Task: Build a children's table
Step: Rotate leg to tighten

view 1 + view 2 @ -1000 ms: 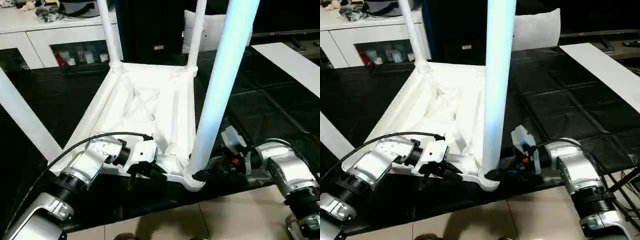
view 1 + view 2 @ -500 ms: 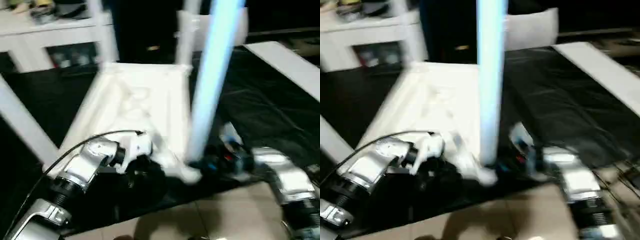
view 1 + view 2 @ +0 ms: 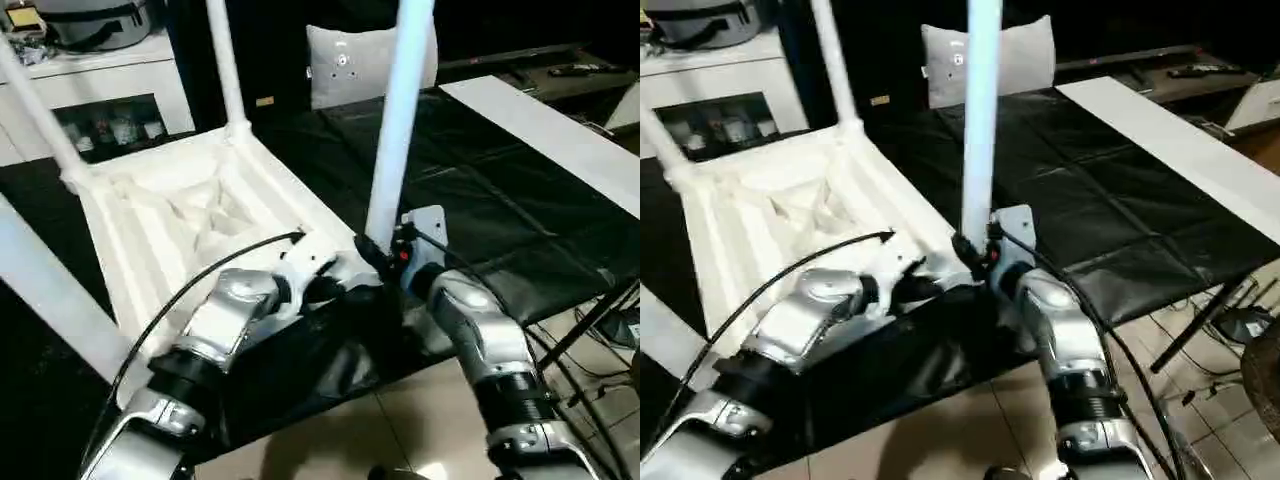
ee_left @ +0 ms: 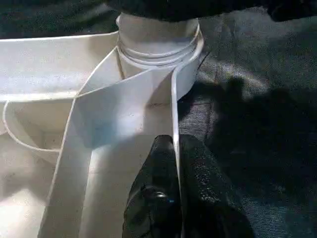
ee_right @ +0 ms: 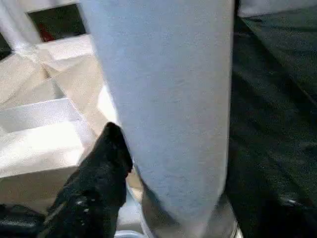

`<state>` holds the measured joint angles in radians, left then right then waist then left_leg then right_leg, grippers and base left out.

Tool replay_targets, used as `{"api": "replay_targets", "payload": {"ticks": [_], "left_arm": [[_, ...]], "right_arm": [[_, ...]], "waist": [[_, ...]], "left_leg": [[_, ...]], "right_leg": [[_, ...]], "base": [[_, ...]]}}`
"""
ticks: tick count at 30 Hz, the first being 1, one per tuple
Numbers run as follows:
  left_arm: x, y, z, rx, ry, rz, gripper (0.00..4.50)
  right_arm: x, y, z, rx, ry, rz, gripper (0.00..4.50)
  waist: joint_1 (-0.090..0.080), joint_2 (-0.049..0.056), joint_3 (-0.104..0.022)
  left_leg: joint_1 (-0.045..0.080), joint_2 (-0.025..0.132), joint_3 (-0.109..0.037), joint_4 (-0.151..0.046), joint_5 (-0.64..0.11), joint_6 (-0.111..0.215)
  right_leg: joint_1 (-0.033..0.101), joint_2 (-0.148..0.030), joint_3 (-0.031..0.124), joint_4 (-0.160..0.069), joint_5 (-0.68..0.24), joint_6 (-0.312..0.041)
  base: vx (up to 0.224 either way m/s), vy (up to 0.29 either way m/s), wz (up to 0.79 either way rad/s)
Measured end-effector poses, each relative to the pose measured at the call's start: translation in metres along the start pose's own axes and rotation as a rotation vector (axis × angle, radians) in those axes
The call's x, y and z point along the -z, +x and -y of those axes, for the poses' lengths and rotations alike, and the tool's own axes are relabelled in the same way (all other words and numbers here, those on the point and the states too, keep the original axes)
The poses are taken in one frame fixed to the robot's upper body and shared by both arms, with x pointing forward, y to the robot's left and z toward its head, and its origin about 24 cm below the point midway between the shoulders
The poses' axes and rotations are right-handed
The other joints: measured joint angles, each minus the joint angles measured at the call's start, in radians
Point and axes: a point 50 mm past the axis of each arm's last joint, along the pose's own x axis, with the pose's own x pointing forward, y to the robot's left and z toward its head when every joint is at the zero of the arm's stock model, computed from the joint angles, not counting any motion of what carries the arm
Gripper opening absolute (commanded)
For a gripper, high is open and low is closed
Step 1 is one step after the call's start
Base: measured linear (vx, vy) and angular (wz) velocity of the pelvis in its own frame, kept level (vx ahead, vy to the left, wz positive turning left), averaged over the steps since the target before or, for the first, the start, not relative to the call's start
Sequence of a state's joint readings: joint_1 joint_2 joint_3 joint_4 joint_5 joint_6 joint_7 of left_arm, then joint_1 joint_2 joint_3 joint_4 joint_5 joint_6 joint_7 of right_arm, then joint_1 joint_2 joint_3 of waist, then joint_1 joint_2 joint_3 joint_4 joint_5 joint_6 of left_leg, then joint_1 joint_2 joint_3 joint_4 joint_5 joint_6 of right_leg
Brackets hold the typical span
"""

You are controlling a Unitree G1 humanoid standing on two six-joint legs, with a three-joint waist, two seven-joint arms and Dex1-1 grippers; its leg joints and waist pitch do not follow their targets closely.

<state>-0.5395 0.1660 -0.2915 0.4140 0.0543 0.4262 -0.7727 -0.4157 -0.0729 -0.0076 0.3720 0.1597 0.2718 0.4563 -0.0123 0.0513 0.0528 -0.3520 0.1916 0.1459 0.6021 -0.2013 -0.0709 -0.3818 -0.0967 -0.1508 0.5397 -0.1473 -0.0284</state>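
Background: a white cabinet with glass doors (image 3: pixel 110 110) holding small items, a dark grey bag (image 3: pixel 90 22) on its top; a white square cushion (image 3: pixel 350 62) upright against darkness; black quilted mat (image 3: pixel 490 200); long white flat board (image 3: pixel 560 135); beige tiled floor (image 3: pixel 420 420).

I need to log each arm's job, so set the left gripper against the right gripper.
The left gripper is shut on a thin rib of the tabletop; the right gripper sits against the base of the near leg. The left gripper meets a flat edge, the right gripper a round tube. Both are at the same corner.
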Motion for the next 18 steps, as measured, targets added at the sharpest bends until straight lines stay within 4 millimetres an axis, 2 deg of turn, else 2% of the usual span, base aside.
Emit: {"api": "replay_targets", "payload": {"ticks": [7,10,12,17,18], "left_arm": [[0.001,-0.006,-0.002,0.054,0.076,0.013,0.0],[0.005,-0.013,-0.006,0.092,0.114,0.019,0.0],[0.008,-0.02,-0.008,0.128,0.135,0.023,0.0],[0.013,-0.029,-0.009,0.241,0.223,0.009,0.0],[0.015,-0.032,-0.009,0.263,0.242,0.0,0.0]], "right_arm": [[0.001,-0.032,0.02,-0.165,-0.05,-0.005,3.94],[-0.003,-0.05,0.029,-0.274,-0.092,-0.026,4.01],[-0.008,-0.06,0.035,-0.33,-0.125,-0.044,4.22],[-0.02,-0.079,0.048,-0.477,-0.199,-0.091,4.22],[-0.021,-0.082,0.049,-0.514,-0.218,-0.104,4.09]], "waist": [[0.039,0.002,0.0],[0.053,0.003,0.0],[0.062,0.003,-0.001],[0.086,0.003,-0.001],[0.091,0.003,-0.001]], "left_leg": [[-0.003,0.003,0.001,-0.005,-0.001,0.0],[-0.006,0.004,0.002,-0.009,0.002,0.003],[-0.009,0.004,0.003,-0.009,0.003,0.004],[-0.011,0.006,0.007,-0.004,0.004,0.002],[-0.012,0.006,0.007,-0.003,0.003,0.002]], "right_leg": [[-0.004,0.002,0.001,0.01,0.014,0.001],[-0.011,0.004,0.001,0.017,0.01,0.0],[-0.017,0.003,0.003,0.021,0.009,-0.001],[-0.018,0.003,0.003,0.021,0.01,-0.002],[-0.018,0.003,0.004,0.021,0.011,-0.002]], "base": [[0.0,0.0,0.0],[0.0,0.0,0.0],[0.0,0.0,0.0],[0.0,0.0,0.0],[0.0,0.0,0.0]]}}
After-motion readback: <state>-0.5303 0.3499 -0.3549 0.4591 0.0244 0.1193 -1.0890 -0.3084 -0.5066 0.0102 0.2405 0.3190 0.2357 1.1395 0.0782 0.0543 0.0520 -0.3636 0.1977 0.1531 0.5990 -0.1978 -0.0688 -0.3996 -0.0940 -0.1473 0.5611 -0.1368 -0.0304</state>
